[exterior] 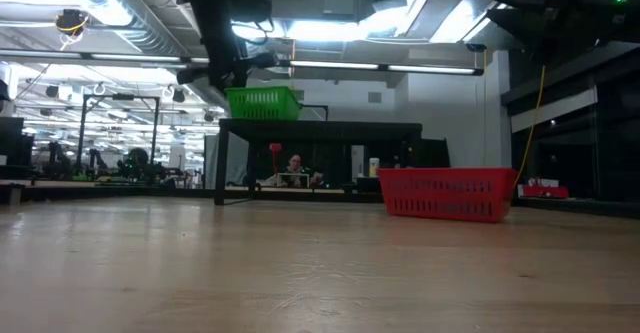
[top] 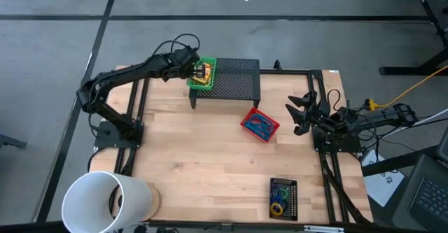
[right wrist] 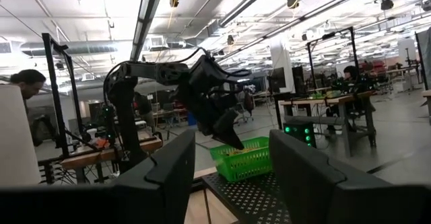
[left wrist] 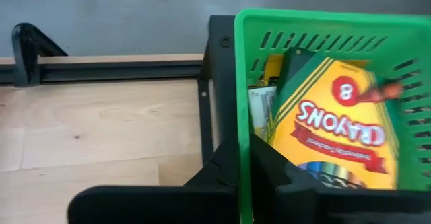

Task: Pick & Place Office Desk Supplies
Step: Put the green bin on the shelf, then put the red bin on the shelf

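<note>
Crayon box [left wrist: 337, 126], yellow and green, lies inside the green mesh tray [top: 204, 74], which sits on the end of the black perforated shelf [top: 236, 79]. Pinching that tray's left wall, the left gripper [left wrist: 246, 183] has its fingers pressed together on the green rim. Just off the shelf's front edge stands the red tray [top: 260, 124] with a blue cord bundle [top: 262, 126] in it. Well away from the shelf, at the table's near edge, a black tray [top: 283, 198] holds small coloured rubber-band rings [top: 279, 201]. Right gripper [top: 299, 114] hovers beside the red tray, fingers spread, holding nothing.
</note>
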